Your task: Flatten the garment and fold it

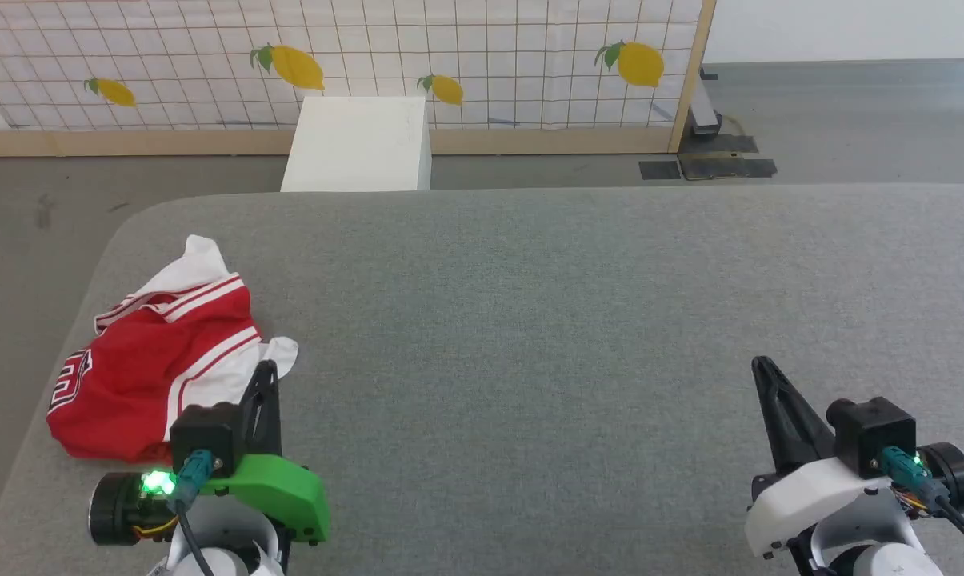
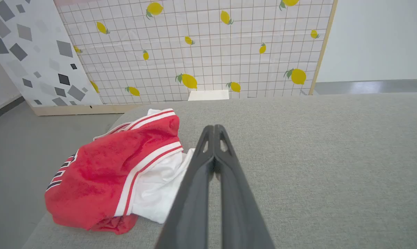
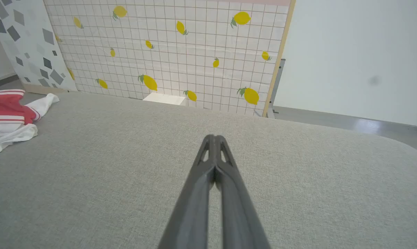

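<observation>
Clenching nothing, the left gripper point(image 1: 267, 368) (beside the crumpled garment point(image 1: 142, 364)) and right gripper point(image 1: 762, 366) point forward.

At the left of the frame you have the garment point(image 1: 154, 360), soft matt cloth. Under it, the table point(image 1: 570, 320) shows you a coarse, matt grey weave. The left gripper point(image 2: 214, 128) and right gripper point(image 3: 214, 137) look like dull dark plastic. The box point(image 1: 362, 144) at upper centre is smooth, matt white.
</observation>
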Robot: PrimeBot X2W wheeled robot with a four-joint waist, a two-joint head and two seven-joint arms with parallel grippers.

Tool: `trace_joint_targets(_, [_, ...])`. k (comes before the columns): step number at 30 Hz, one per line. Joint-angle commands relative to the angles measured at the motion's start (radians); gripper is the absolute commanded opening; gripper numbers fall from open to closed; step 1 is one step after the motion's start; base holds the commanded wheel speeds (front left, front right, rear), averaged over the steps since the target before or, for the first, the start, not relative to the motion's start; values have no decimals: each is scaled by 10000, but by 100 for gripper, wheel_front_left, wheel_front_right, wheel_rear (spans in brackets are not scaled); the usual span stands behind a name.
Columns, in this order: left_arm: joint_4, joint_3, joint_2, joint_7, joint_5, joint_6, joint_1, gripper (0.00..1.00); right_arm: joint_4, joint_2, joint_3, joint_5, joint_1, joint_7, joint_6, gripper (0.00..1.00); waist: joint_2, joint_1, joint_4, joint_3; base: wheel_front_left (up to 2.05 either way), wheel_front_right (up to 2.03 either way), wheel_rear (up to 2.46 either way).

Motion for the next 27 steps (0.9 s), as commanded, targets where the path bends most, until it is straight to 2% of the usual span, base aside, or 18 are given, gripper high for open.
trace_joint_targets(1, [-24,34,-47,14,128,68,130,0,-49,19,14,-60,-158,1,-15,0,0,0,0,0,0,0,0])
trace_joint_targets(19, [-24,34,-47,14,128,68,130,0,-49,19,14,-60,-158,1,-15,0,0,0,0,0,0,0,0])
trace_joint_targets(20, [-24,34,-47,14,128,68,130,100,-49,19,14,-60,-158,1,-15,100,0,0,0,0,0,0,0])
trace_joint_targets(27, [71,-86,1,-45,-85,30,-38,100,29,-1,-19,51,-11,-37,0,100,0,0,1,-6,0,0,0])
